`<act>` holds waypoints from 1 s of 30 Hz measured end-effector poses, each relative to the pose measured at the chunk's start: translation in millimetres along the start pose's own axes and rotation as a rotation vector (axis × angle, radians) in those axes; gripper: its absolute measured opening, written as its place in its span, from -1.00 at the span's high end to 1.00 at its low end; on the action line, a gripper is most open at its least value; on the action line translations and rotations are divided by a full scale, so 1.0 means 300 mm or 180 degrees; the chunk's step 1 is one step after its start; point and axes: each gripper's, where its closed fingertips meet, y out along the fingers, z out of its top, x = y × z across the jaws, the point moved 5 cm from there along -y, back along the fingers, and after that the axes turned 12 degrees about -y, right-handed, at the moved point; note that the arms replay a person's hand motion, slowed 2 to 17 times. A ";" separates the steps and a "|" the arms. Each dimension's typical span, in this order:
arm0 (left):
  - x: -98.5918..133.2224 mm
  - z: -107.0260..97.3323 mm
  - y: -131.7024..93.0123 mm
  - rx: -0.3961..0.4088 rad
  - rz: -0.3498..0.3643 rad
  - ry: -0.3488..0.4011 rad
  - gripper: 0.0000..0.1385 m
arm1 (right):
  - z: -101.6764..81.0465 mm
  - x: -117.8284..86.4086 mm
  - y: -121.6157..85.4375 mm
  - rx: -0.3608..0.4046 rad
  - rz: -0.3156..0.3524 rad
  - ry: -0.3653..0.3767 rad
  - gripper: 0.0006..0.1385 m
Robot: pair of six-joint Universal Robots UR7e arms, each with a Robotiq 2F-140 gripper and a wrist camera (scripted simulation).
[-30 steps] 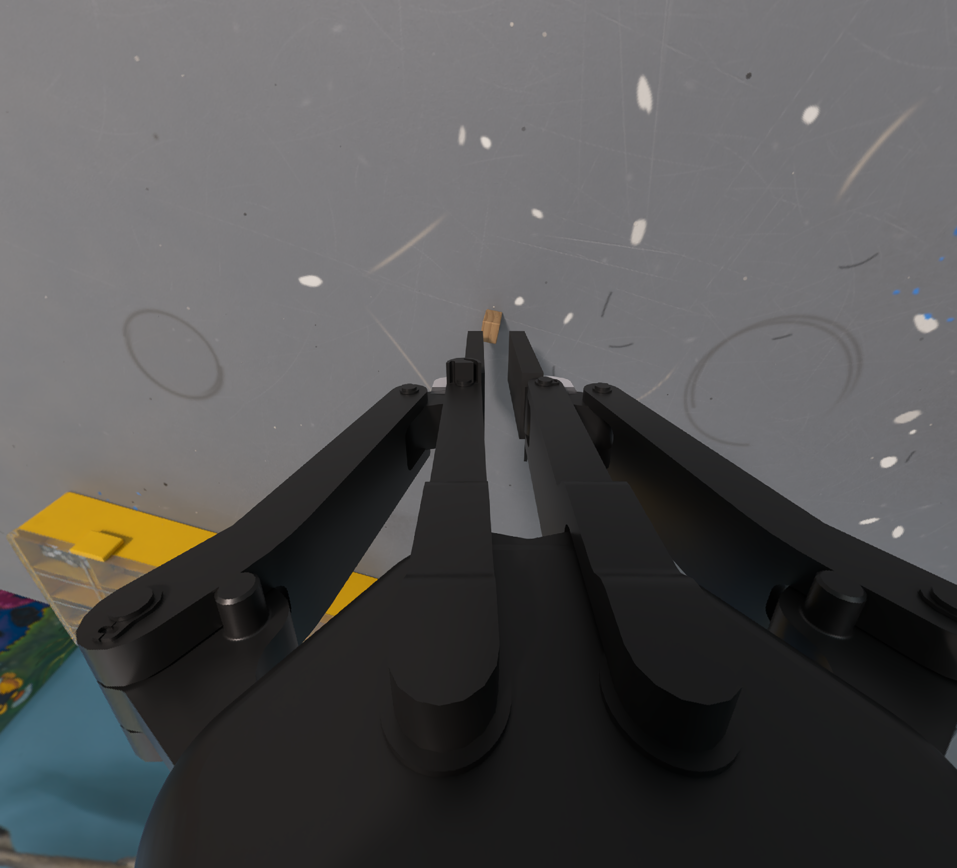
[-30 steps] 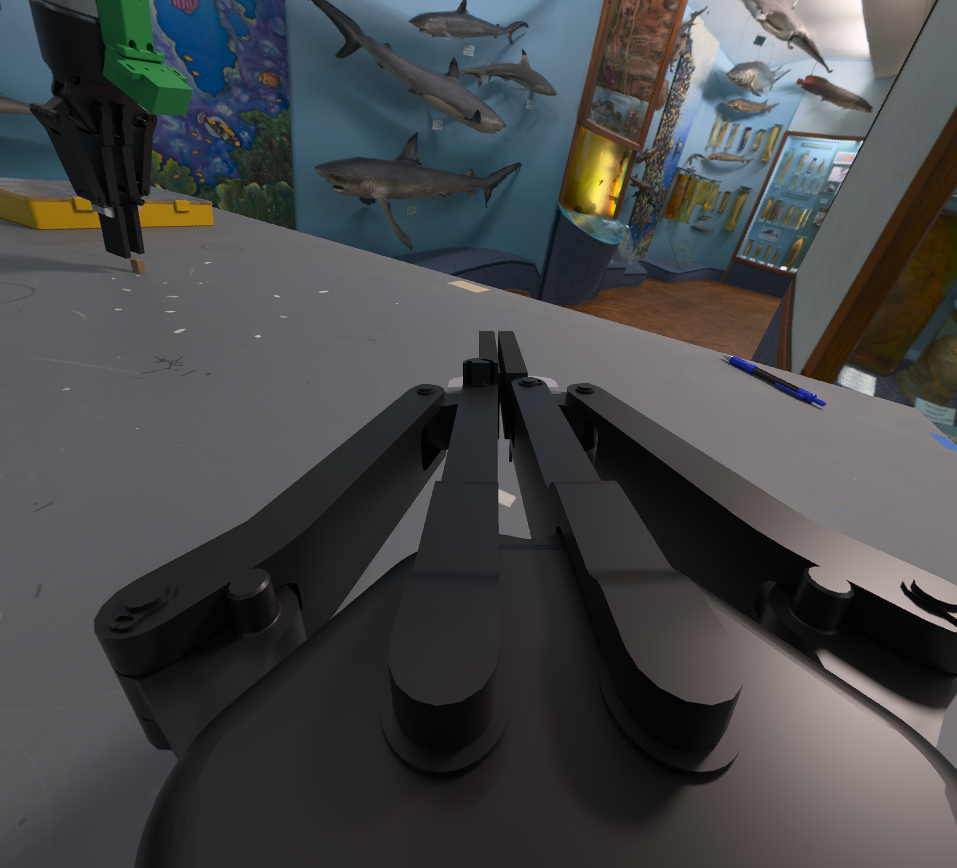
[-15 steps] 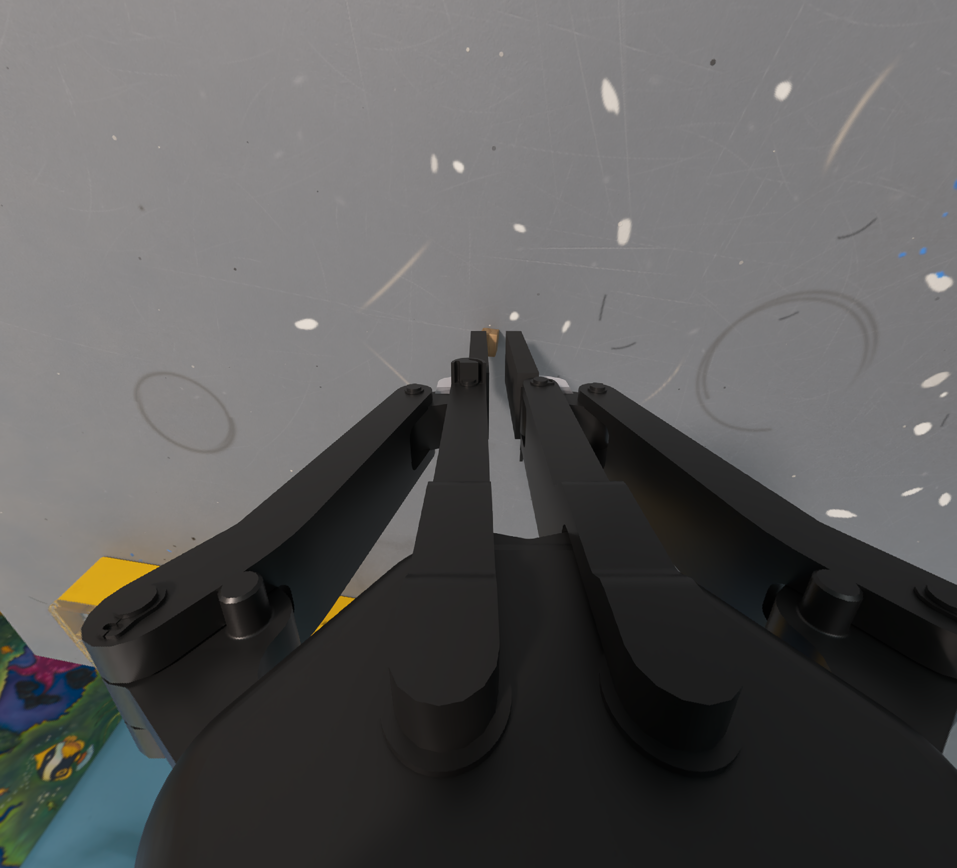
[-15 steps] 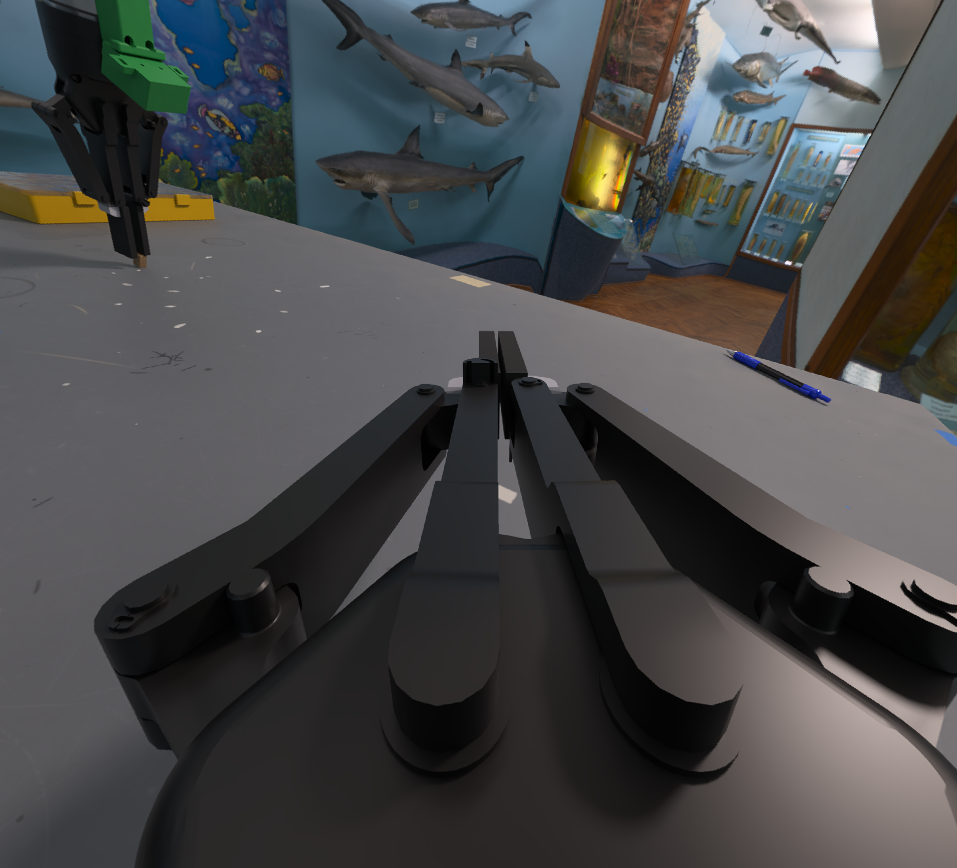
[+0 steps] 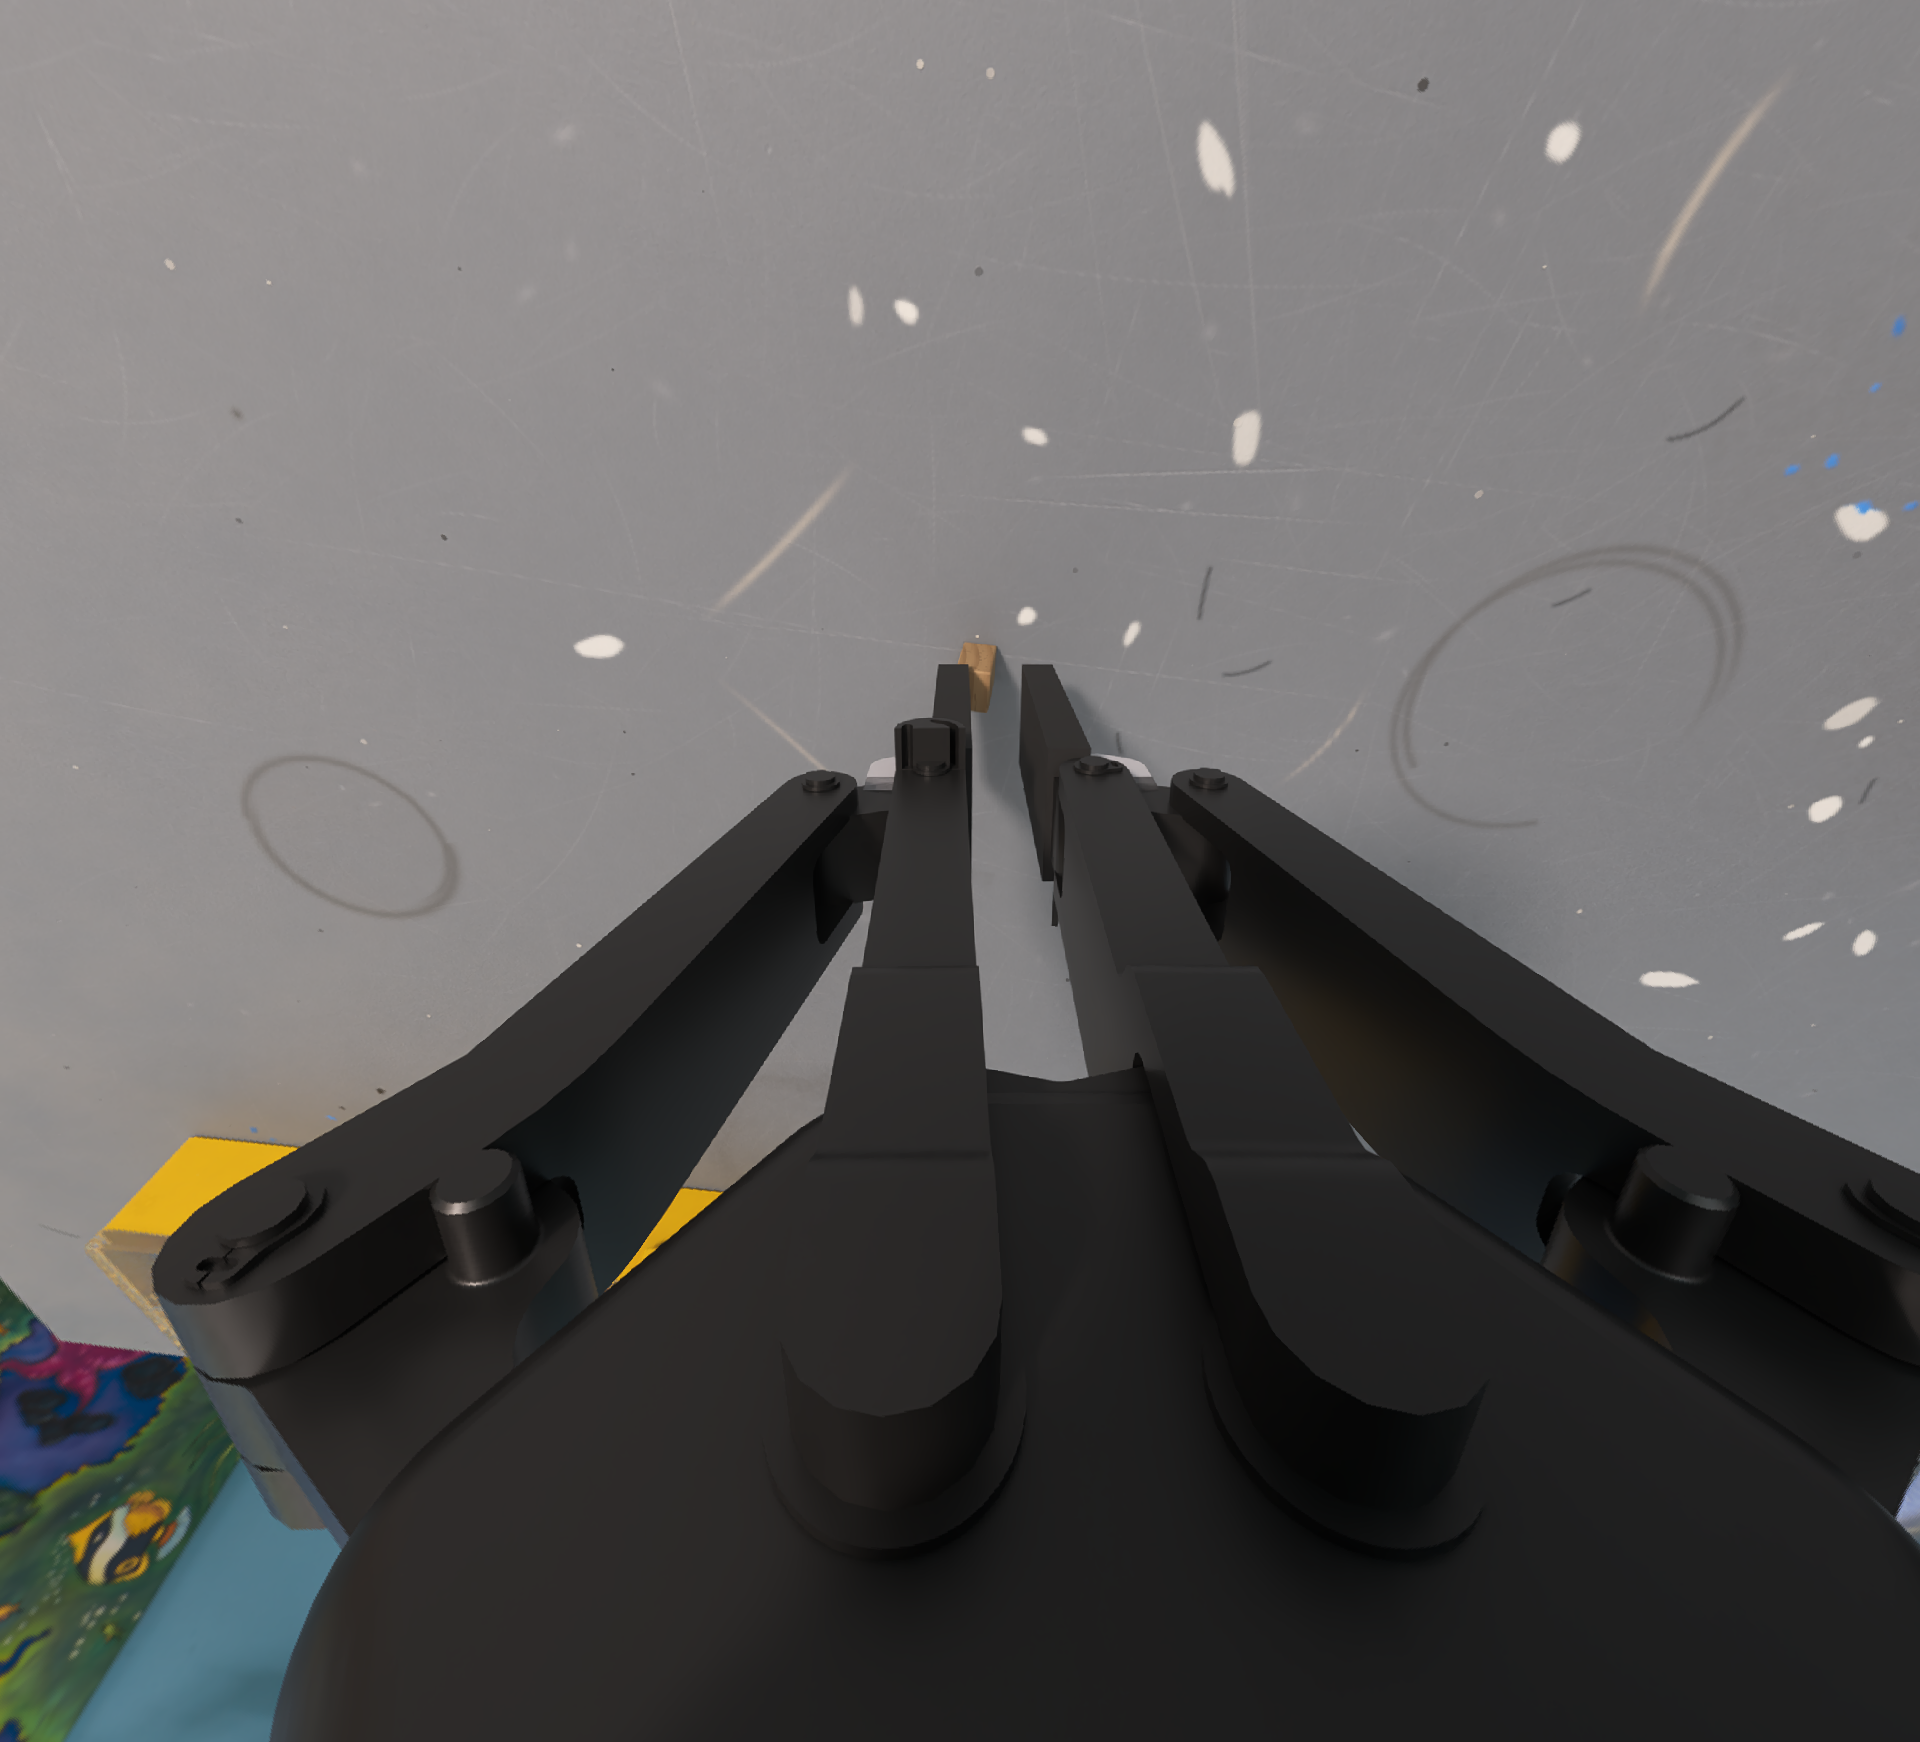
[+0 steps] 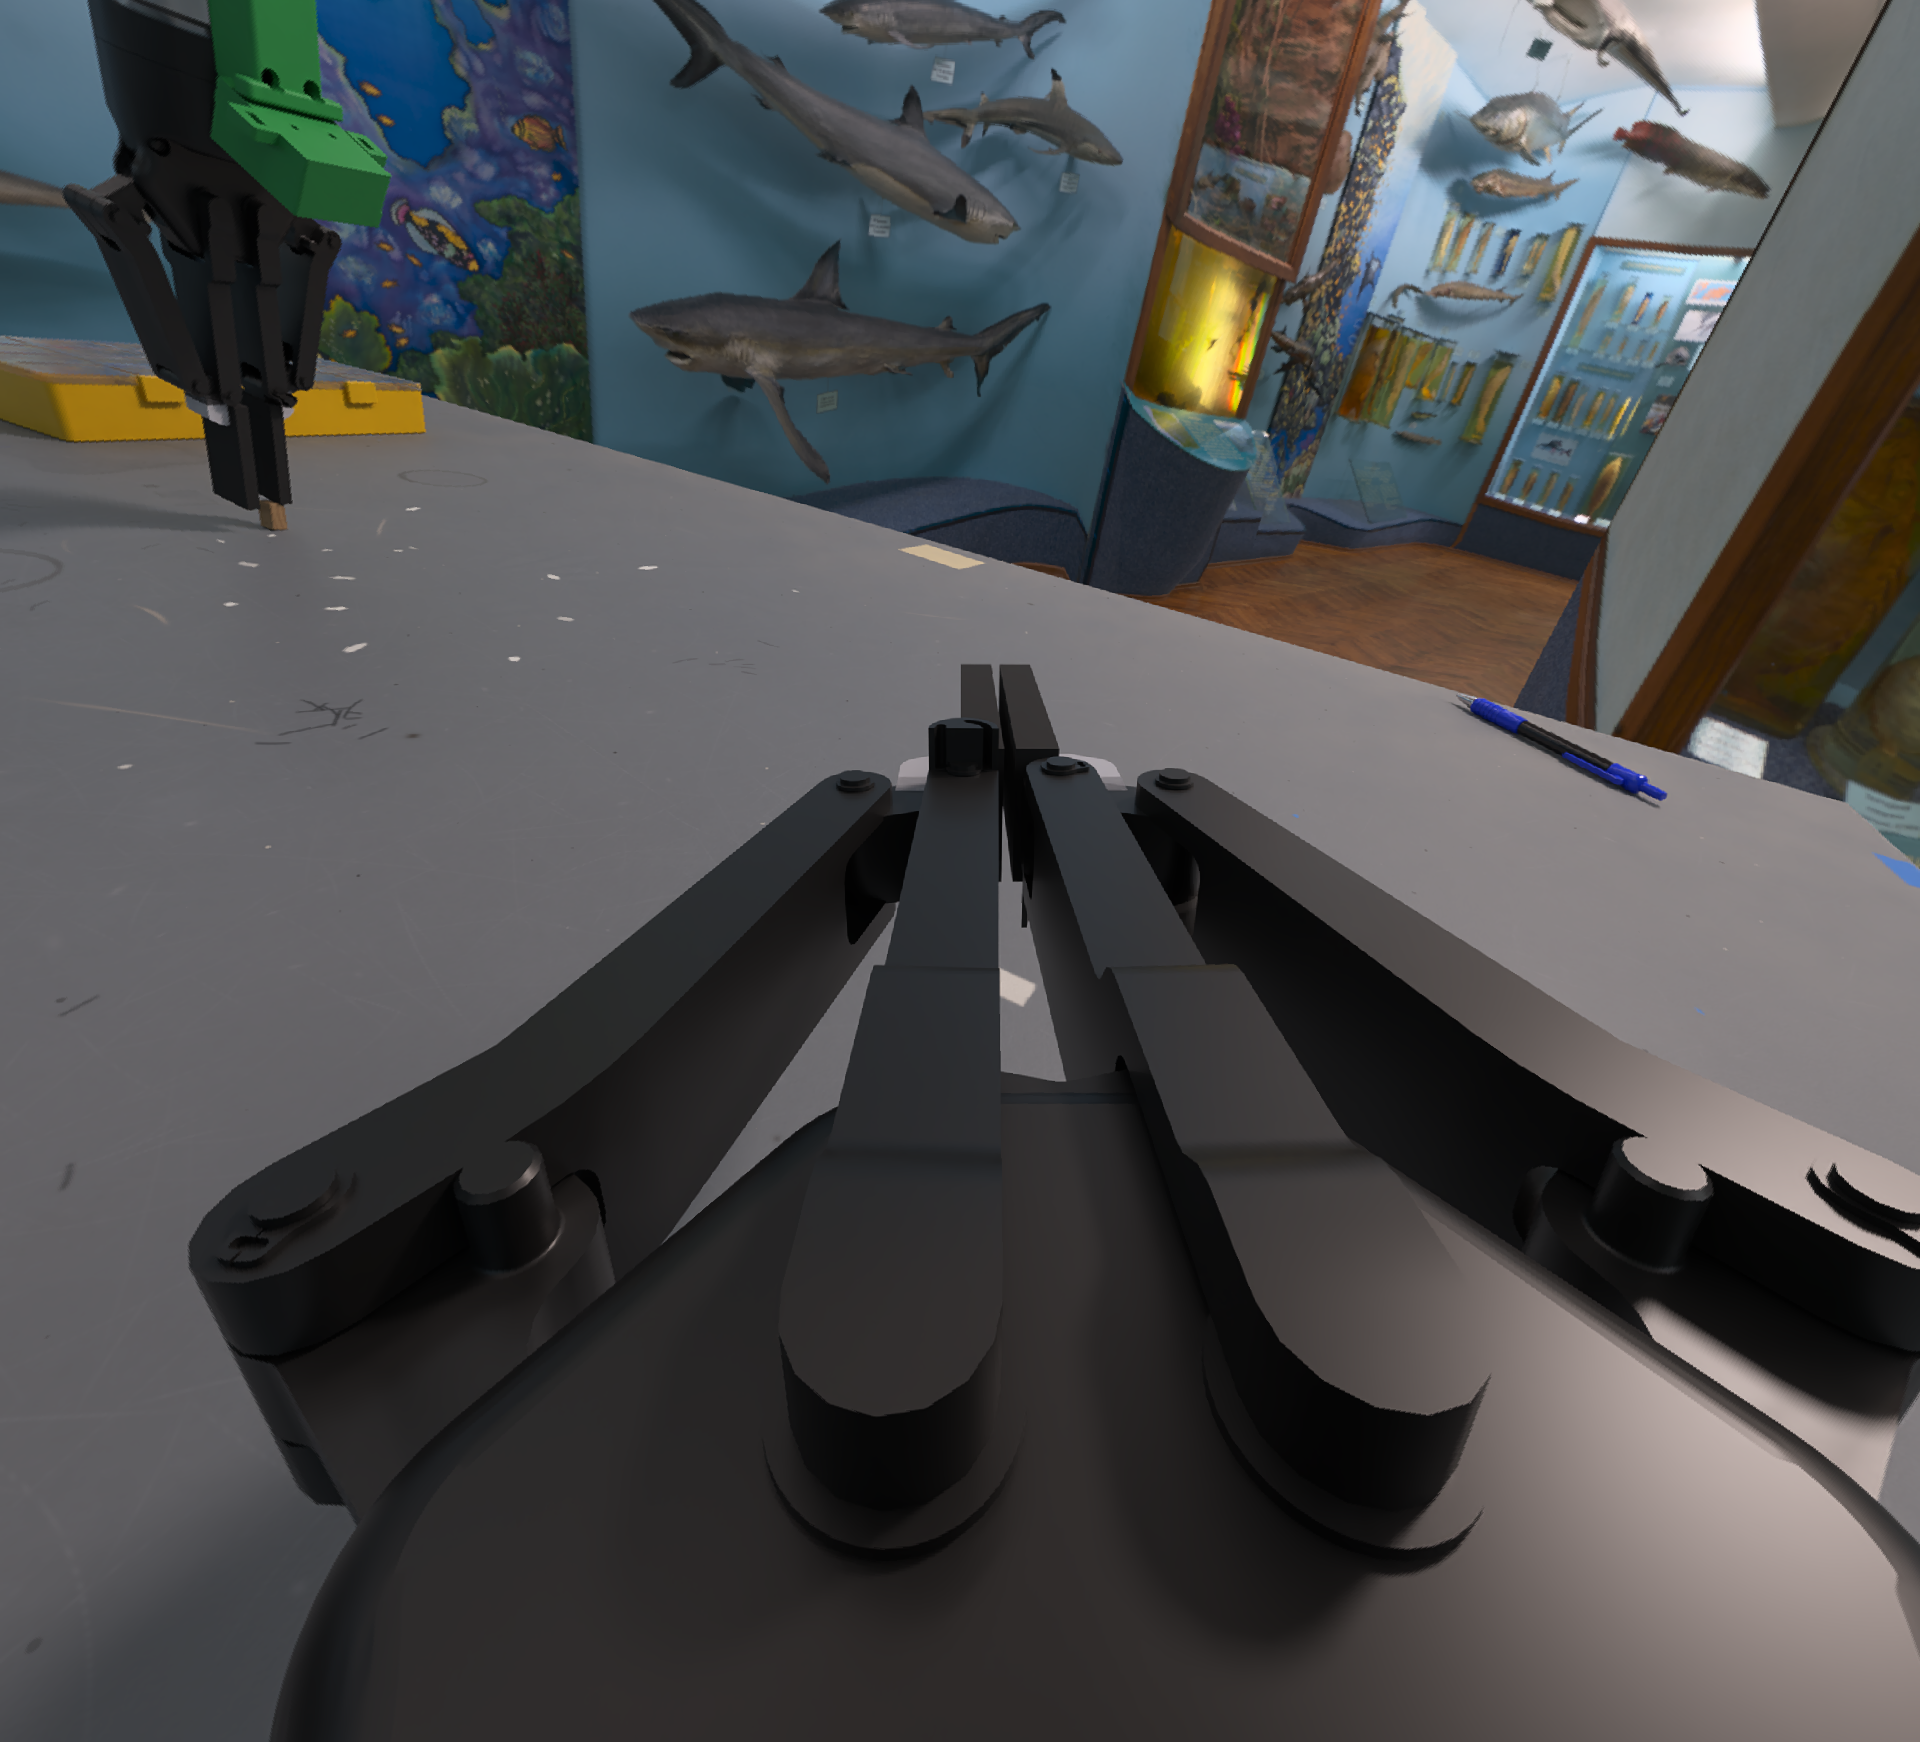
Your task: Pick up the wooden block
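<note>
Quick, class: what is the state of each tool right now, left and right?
Left tool: nearly closed, wooden block at its tips; a firm grip cannot be told.
Right tool: closed, holding nothing.

Two grippers are present: one left gripper (image 5: 995, 679) and one right gripper (image 6: 1006, 695). One wooden block (image 5: 978, 672) is present. One grey table (image 5: 623, 238) carries one yellow box (image 6: 94, 409) and one blue pen (image 6: 1564, 745). One green bracket (image 6: 286, 103) is present.
</note>
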 end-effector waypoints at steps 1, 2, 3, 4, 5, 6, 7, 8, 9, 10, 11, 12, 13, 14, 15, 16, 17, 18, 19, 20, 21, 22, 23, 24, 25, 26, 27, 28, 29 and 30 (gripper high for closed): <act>0.000 0.000 0.000 0.0001 -0.0012 -0.0001 0.80 | 0.000 0.000 0.000 -0.0001 0.0001 0.0000 0.98; -0.001 -0.001 0.000 0.0005 -0.0021 -0.0002 0.79 | 0.000 0.000 0.000 -0.0002 0.0002 0.0000 0.98; -0.002 -0.001 -0.001 0.0010 -0.0027 -0.0003 0.79 | -0.001 0.000 0.001 -0.0003 0.0002 -0.0001 0.98; -0.003 -0.002 -0.001 0.0017 -0.0031 -0.0003 0.79 | -0.001 0.000 0.001 -0.0004 0.0003 -0.0001 0.98; -0.005 -0.002 -0.001 0.0025 -0.0031 -0.0004 0.79 | -0.002 0.000 0.001 -0.0005 0.0004 -0.0002 0.98; -0.007 -0.002 -0.001 0.0034 -0.0028 -0.0005 0.79 | -0.002 0.000 0.002 -0.0007 0.0005 -0.0002 0.98; -0.009 -0.003 -0.002 0.0043 -0.0025 -0.0005 0.79 | -0.003 0.001 0.002 -0.0010 0.0006 -0.0001 0.98; -0.010 -0.003 -0.002 0.0053 -0.0022 -0.0005 0.79 | -0.003 0.001 0.003 -0.0013 0.0007 0.0000 0.98; -0.012 -0.002 -0.002 0.0063 -0.0019 -0.0005 0.79 | -0.004 0.001 0.004 -0.0016 0.0008 0.0002 0.98; -0.014 -0.002 -0.002 0.0072 -0.0018 -0.0005 0.79 | -0.005 0.001 0.004 -0.0019 0.0008 0.0004 0.98; -0.015 -0.001 -0.002 0.0080 -0.0019 -0.0004 0.80 | -0.006 0.001 0.005 -0.0023 0.0008 0.0006 0.98; -0.016 0.000 -0.001 0.0088 -0.0020 -0.0003 0.80 | -0.006 0.002 0.005 -0.0026 0.0008 0.0008 0.98; -0.017 0.001 -0.001 0.0094 -0.0022 0.0000 0.80 | -0.007 0.002 0.006 -0.0028 0.0008 0.0010 0.98; -0.017 0.002 0.000 0.0100 -0.0025 0.0005 0.80 | -0.007 0.002 0.006 -0.0031 0.0007 0.0011 0.98; -0.017 0.004 0.001 0.0103 -0.0029 0.0012 0.80 | -0.008 0.002 0.007 -0.0033 0.0007 0.0012 0.98; -0.017 0.005 0.002 0.0106 -0.0034 0.0020 0.80 | -0.008 0.002 0.007 -0.0035 0.0007 0.0012 0.98; -0.016 0.007 0.004 0.0107 -0.0038 0.0030 0.80 | -0.008 0.002 0.007 -0.0037 0.0006 0.0011 0.98; -0.015 0.008 0.005 0.0104 -0.0041 0.0040 0.80 | -0.009 0.002 0.008 -0.0039 0.0005 0.0010 0.98; -0.015 0.009 0.006 0.0100 -0.0042 0.0051 0.80 | -0.009 0.002 0.008 -0.0042 0.0004 0.0009 0.98; -0.015 0.010 0.006 0.0095 -0.0040 0.0062 0.80 | -0.009 0.002 0.008 -0.0043 0.0003 0.0009 0.98; -0.016 0.011 0.007 0.0089 -0.0035 0.0072 0.80 | -0.010 0.002 0.008 -0.0045 0.0001 0.0008 0.98; -0.017 0.012 0.007 0.0083 -0.0029 0.0082 0.80 | -0.010 0.002 0.009 -0.0047 0.0000 0.0008 0.98; -0.017 0.012 0.008 0.0077 -0.0025 0.0089 0.80 | -0.010 0.003 0.009 -0.0049 0.0000 0.0009 0.98; -0.018 0.013 0.008 0.0072 -0.0023 0.0095 0.80 | -0.011 0.003 0.009 -0.0051 0.0000 0.0010 0.98; -0.018 0.014 0.008 0.0069 -0.0024 0.0100 0.80 | -0.011 0.003 0.010 -0.0053 0.0001 0.0012 0.98; -0.018 0.014 0.009 0.0066 -0.0029 0.0102 0.80 | -0.012 0.003 0.010 -0.0056 0.0002 0.0013 0.98; -0.018 0.015 0.010 0.0063 -0.0037 0.0104 0.79 | -0.012 0.004 0.010 -0.0058 0.0002 0.0014 0.98; -0.017 0.016 0.011 0.0061 -0.0047 0.0106 0.79 | -0.013 0.004 0.011 -0.0059 0.0002 0.0015 0.98; -0.016 0.016 0.013 0.0057 -0.0057 0.0108 0.79 | -0.013 0.004 0.011 -0.0060 0.0002 0.0015 0.98; -0.016 0.017 0.015 0.0051 -0.0068 0.0110 0.79 | -0.014 0.004 0.011 -0.0062 0.0002 0.0016 0.98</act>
